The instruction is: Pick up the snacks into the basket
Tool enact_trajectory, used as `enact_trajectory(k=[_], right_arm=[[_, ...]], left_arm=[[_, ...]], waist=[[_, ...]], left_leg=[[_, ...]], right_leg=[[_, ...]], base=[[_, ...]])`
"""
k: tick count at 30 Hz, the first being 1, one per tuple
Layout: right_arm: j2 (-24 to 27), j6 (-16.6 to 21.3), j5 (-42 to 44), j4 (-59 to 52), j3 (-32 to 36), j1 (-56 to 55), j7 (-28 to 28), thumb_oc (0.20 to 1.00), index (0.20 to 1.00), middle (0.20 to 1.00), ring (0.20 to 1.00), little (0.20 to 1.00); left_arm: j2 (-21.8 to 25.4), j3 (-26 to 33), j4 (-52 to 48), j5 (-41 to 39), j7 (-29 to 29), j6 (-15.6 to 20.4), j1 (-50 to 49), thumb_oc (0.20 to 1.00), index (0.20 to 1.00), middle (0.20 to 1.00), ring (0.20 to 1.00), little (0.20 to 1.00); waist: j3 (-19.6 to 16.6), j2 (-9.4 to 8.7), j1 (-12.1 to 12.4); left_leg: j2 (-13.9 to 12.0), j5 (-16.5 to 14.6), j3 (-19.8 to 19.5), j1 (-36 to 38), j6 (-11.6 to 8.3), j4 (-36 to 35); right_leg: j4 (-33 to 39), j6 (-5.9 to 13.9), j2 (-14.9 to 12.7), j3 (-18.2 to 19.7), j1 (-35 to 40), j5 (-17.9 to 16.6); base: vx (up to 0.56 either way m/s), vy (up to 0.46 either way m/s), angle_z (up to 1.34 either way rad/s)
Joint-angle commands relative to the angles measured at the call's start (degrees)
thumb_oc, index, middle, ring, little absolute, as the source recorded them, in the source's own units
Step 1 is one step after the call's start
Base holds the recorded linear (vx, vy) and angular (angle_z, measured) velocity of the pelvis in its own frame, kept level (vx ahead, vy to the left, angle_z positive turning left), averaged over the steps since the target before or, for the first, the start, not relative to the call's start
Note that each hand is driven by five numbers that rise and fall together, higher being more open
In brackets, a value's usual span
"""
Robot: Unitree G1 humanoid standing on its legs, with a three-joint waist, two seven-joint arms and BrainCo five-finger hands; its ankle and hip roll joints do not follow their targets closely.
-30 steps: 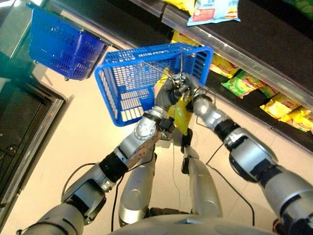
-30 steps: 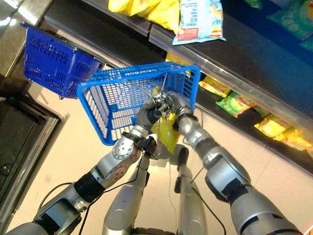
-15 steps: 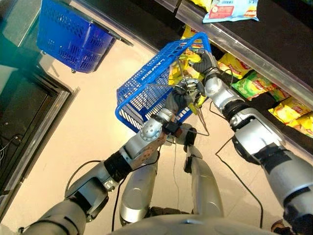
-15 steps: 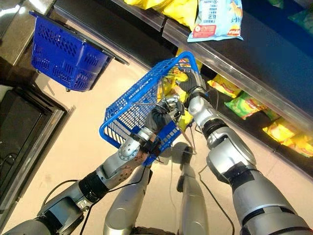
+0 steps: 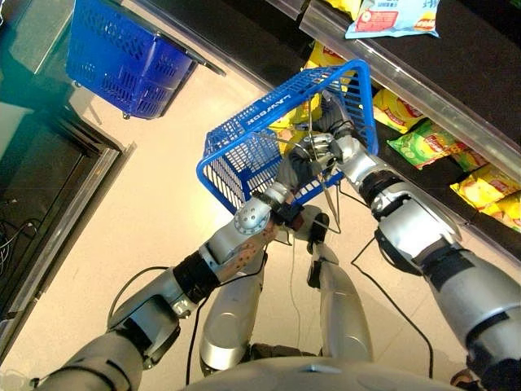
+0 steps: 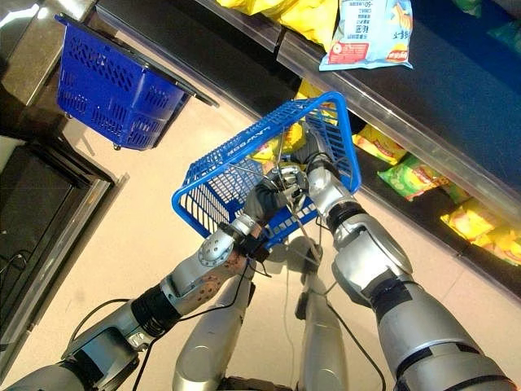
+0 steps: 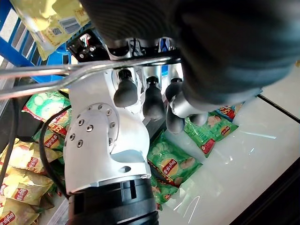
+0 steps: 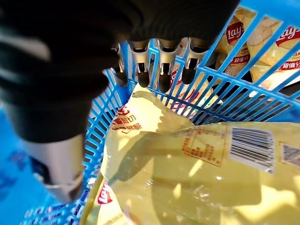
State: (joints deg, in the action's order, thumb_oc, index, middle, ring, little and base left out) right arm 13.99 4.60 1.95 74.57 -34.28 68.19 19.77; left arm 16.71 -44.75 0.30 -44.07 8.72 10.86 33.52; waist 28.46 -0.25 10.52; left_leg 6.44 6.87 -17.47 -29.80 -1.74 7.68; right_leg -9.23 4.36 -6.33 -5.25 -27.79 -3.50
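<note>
A spare dark blue basket [image 5: 122, 61] sits on the floor, well to the left of the blue basket [image 5: 244, 151] that the robot carries, which serves as the landmark here. The left robot hand [image 5: 297, 167] is at that basket's near side, its fingers curled round the wire handle [image 7: 56, 70]; the left wrist view shows the dark tips hooked under the metal bar. The basket hangs tilted, its open mouth turned toward the robot. Inside it lies a yellow snack bag [image 8: 187, 173], resting against the mesh wall. The right robot hand [image 5: 334, 142] reaches into the basket from the shelf side, its fingers [image 8: 161, 65] straight and relaxed above the bag, holding nothing as far as the close view lets me judge. Right of the basket, more yellow and green snack packets [image 5: 423, 142] lie on the lower shelf.

The risk I see is the tilt: with the basket slung from one hand at this angle, the bag could slide toward the lower rim and spill out, or the right arm could catch the mesh on leaving.

The right wrist view shows the bag settled inside, which the head views mostly hide behind the arms; the left wrist view alone shows the hold on the handle.
</note>
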Motion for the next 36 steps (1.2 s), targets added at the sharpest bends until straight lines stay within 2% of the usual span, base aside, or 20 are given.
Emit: enact_trajectory(k=[1,6,9,12,14,16,17,20,22,24,27,29,31,32,33,34,35,36], right_arm=[[1.80,1.20,1.97,-2.89,0.62,1.26,0.28,1.000,1.000,1.000,1.000,1.000],[1.20,2.36,4.27,-8.33,2.46,-3.33,1.54,1.000,1.000,1.000,1.000,1.000],[3.66,3.19,2.73,-23.64,2.46,-11.27,1.79,1.000,1.000,1.000,1.000,1.000],[8.10,4.52,0.10,-44.62,5.94,-26.40,0.92,1.000,1.000,1.000,1.000,1.000],[12.02,6.99,0.17,-53.42,10.91,-37.65,-0.99,1.000,1.000,1.000,1.000,1.000],[17.08,9.36,1.44,-60.20,16.93,-53.67,-7.07,1.000,1.000,1.000,1.000,1.000],[17.09,9.34,1.44,-60.24,16.95,-53.71,-7.08,1.000,1.000,1.000,1.000,1.000],[19.51,10.03,1.63,-63.45,20.41,-63.36,-12.61,1.000,1.000,1.000,1.000,1.000],[18.92,10.78,5.21,-64.85,22.00,-68.10,-16.81,1.000,1.000,1.000,1.000,1.000],[20.80,10.89,6.30,-66.93,22.46,-72.12,-21.48,1.000,1.000,1.000,1.000,1.000],[18.69,11.22,9.58,-66.51,25.14,-73.84,-22.08,1.000,1.000,1.000,1.000,1.000],[13.39,11.84,13.94,-62.06,27.44,-72.88,-20.48,1.000,1.000,1.000,1.000,1.000],[10.19,12.29,13.36,-56.13,29.44,-71.55,-17.07,1.000,1.000,1.000,1.000,1.000],[8.94,12.35,13.39,-51.65,30.85,-70.85,-15.23,1.000,1.000,1.000,1.000,1.000],[6.79,12.13,14.23,-42.80,33.58,-69.47,-12.35,1.000,1.000,1.000,1.000,1.000],[6.78,12.14,14.24,-42.78,33.58,-69.43,-12.35,1.000,1.000,1.000,1.000,1.000],[5.09,11.80,15.49,-34.87,35.87,-67.68,-9.86,1.000,1.000,1.000,1.000,1.000],[5.23,10.97,14.66,-32.75,35.52,-67.29,-9.62,1.000,1.000,1.000,1.000,1.000]], left_arm=[[-4.38,2.00,-11.52,0.84,-3.06,4.21,4.50,0.200,0.200,0.200,0.200,0.200],[-3.86,4.23,-11.49,2.02,-1.89,4.29,3.11,0.200,0.200,0.200,0.200,0.200],[-2.81,8.39,-10.95,4.14,-0.27,4.70,0.09,0.200,0.200,0.200,0.200,0.200],[-0.75,14.91,-8.80,8.07,2.12,4.76,-5.49,0.200,0.200,0.200,0.200,0.200],[0.86,19.38,-5.56,9.67,3.48,5.42,-10.01,0.200,0.200,0.200,0.200,0.200],[2.97,26.16,-0.43,10.77,3.36,5.36,-18.23,0.200,0.200,0.200,0.200,0.200],[2.97,26.15,-0.43,10.77,3.36,5.36,-18.24,0.200,0.200,0.200,0.200,0.200],[4.78,32.81,2.83,13.91,2.37,5.12,-24.39,0.200,0.200,0.200,0.200,0.200],[4.69,36.74,7.01,15.03,3.11,5.64,-26.61,0.200,0.200,0.200,0.200,0.200],[4.53,39.71,9.28,16.10,2.60,5.58,-28.53,0.200,0.200,0.200,0.200,0.200],[3.93,41.04,10.12,16.85,2.51,5.63,-30.35,0.200,0.200,0.200,0.200,0.200],[3.79,41.33,13.68,19.43,4.42,5.61,-29.69,0.200,0.200,0.200,0.200,0.200],[4.33,42.19,18.05,24.44,5.21,4.99,-29.92,0.200,0.200,0.200,0.200,0.200],[4.28,41.64,20.09,25.54,4.81,4.65,-30.20,0.200,0.200,0.200,0.200,0.200],[3.81,39.96,23.98,27.17,2.97,3.53,-30.59,0.200,0.200,0.200,0.200,0.200],[3.82,39.97,23.99,27.16,2.97,3.54,-30.56,0.200,0.200,0.200,0.200,0.200],[3.74,38.68,28.04,28.35,1.68,2.70,-30.62,0.200,0.200,0.200,0.200,0.200],[3.87,37.97,29.72,29.45,0.50,2.43,-31.31,0.200,0.200,0.200,0.200,0.200]], waist=[[-0.09,1.55,0.57],[-0.28,0.75,-0.38],[-0.45,-0.70,-1.71],[-1.06,-2.47,-3.48],[-1.78,-3.12,-4.57],[-4.04,-4.25,-6.20],[-4.21,-4.30,-6.25],[-7.20,-5.60,-7.71],[-9.68,-6.66,-9.00],[-12.45,-7.66,-10.07],[-13.77,-8.14,-10.91],[-14.34,-8.25,-11.45],[-14.92,-7.80,-11.17],[-15.26,-7.07,-10.97],[-15.76,-5.58,-10.67],[-15.88,-5.64,-10.70],[-16.50,-4.59,-10.50],[-17.28,-4.04,-10.30]], left_leg=[[2.45,-5.20,1.94,0.16,0.24,3.55],[2.11,-5.39,2.34,0.82,0.27,3.49],[1.68,-5.57,2.98,1.60,0.35,3.29],[1.22,-6.27,4.08,2.60,0.61,3.61],[1.10,-7.16,4.39,3.36,0.87,4.24],[0.90,-8.51,5.63,5.23,1.57,4.77],[0.97,-8.29,5.62,5.08,1.59,4.61],[0.63,-9.59,7.34,7.55,2.04,4.62],[0.23,-10.15,8.98,9.85,2.27,3.65],[-0.11,-10.46,10.45,11.75,2.54,2.38],[-0.30,-10.67,11.43,12.73,2.81,1.67],[-0.97,-10.87,12.75,13.80,3.00,1.26],[-1.67,-10.89,14.08,14.43,3.38,1.27],[-2.34,-10.68,14.36,15.16,3.37,0.82],[-3.05,-10.28,14.28,16.53,3.36,-0.10],[-2.99,-10.09,14.29,16.38,3.36,-0.21],[-3.69,-9.72,14.56,16.92,3.33,-0.87],[-4.18,-9.61,14.90,17.24,3.19,-1.32]], right_leg=[[0.68,3.13,-2.44,1.67,1.37,0.92],[0.89,3.16,-2.35,1.92,1.86,0.87],[1.63,3.38,-2.32,2.54,2.61,0.59],[2.65,3.82,-2.56,3.15,4.14,0.17],[3.26,4.00,-2.94,3.47,5.53,0.10],[5.09,4.82,-3.78,4.08,8.28,-0.75],[5.18,4.86,-3.87,4.06,8.12,-0.88],[7.22,5.74,-4.17,5.32,10.33,-2.17],[8.92,6.52,-4.14,7.14,11.23,-3.90],[10.78,7.40,-4.06,8.77,11.95,-5.56],[11.28,7.86,-3.64,9.85,11.88,-6.63],[10.72,8.09,-2.60,10.58,11.75,-6.91],[9.21,7.84,-2.24,9.38,11.67,-5.73],[7.86,7.25,-2.28,8.43,12.55,-4.45],[6.30,6.47,-2.41,8.20,14.91,-2.84],[6.35,6.48,-2.47,8.22,14.74,-2.95],[5.33,6.39,-3.46,7.99,15.68,-2.75],[5.40,6.32,-4.25,7.75,16.32,-3.01]], base=[[0.00,0.000,0.00],[0.00,0.006,0.00],[0.03,0.040,-0.02],[0.05,0.057,-0.14],[0.07,0.072,-0.20],[0.11,0.126,-0.09],[0.10,0.125,-0.18],[0.11,0.118,-0.41],[0.11,0.154,-0.46],[0.09,0.142,-0.67],[0.03,0.064,-0.37],[-0.01,0.085,-0.26],[-0.03,0.073,-0.41],[-0.05,0.053,-0.70],[-0.04,0.037,-0.70],[-0.06,0.003,-0.50],[-0.04,-0.027,-0.37],[-0.04,-0.061,-0.30]])
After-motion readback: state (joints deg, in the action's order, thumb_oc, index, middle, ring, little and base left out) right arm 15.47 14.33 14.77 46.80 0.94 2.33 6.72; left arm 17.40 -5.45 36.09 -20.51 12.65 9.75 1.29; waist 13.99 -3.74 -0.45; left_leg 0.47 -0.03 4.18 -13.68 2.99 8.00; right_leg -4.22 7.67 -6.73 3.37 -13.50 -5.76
